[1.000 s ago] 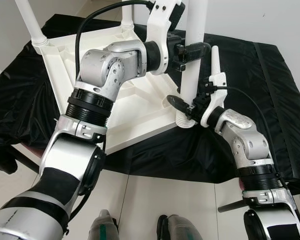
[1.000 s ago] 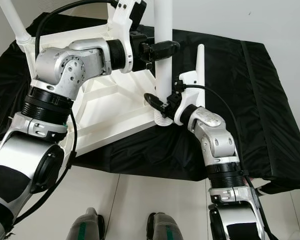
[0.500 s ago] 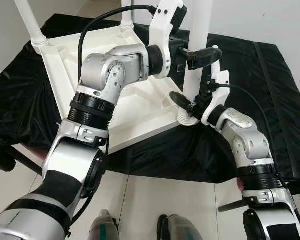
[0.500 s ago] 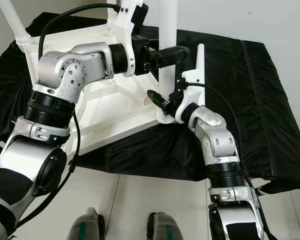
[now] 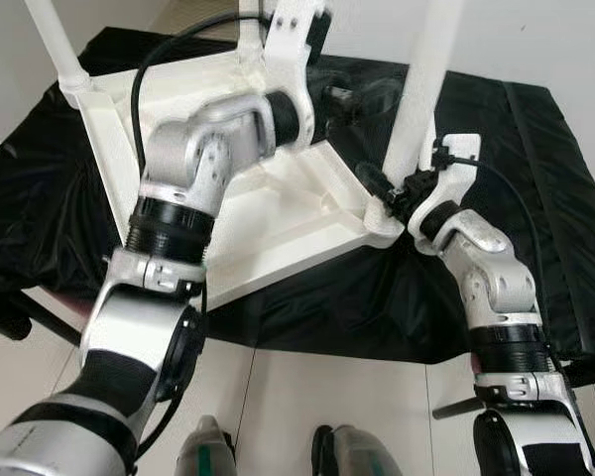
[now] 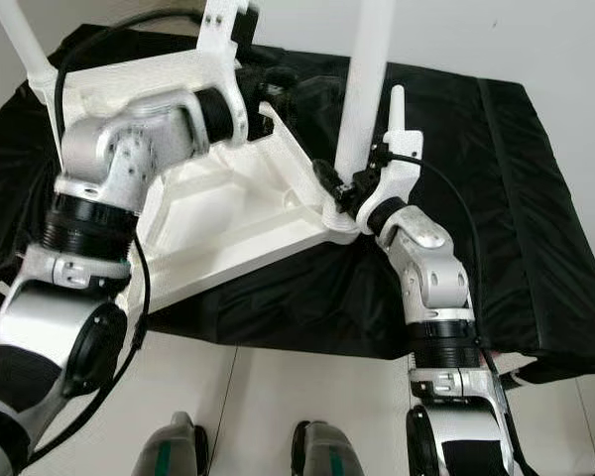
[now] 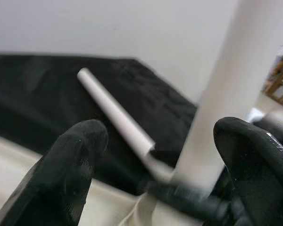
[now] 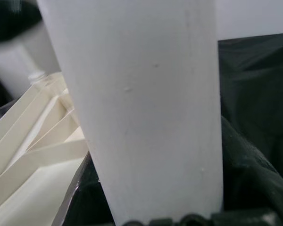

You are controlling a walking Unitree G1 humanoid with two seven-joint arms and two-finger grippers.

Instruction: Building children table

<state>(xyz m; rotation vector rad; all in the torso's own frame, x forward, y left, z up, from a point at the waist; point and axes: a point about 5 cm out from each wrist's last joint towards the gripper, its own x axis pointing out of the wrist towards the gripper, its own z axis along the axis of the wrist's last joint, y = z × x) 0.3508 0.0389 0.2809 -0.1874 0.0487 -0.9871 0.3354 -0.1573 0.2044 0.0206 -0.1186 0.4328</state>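
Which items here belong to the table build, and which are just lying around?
Job:
upturned white tabletop
white leg at its near corner, right hand at its base
spare white leg

Lying about:
black cloth

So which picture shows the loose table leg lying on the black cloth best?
The left wrist view: the loose table leg lies plain between the left gripper's open fingers. The eye views show it as a small white peg behind the right arm.

light: bright, even | shadows: soft | blur: left wrist view, motion-smeared
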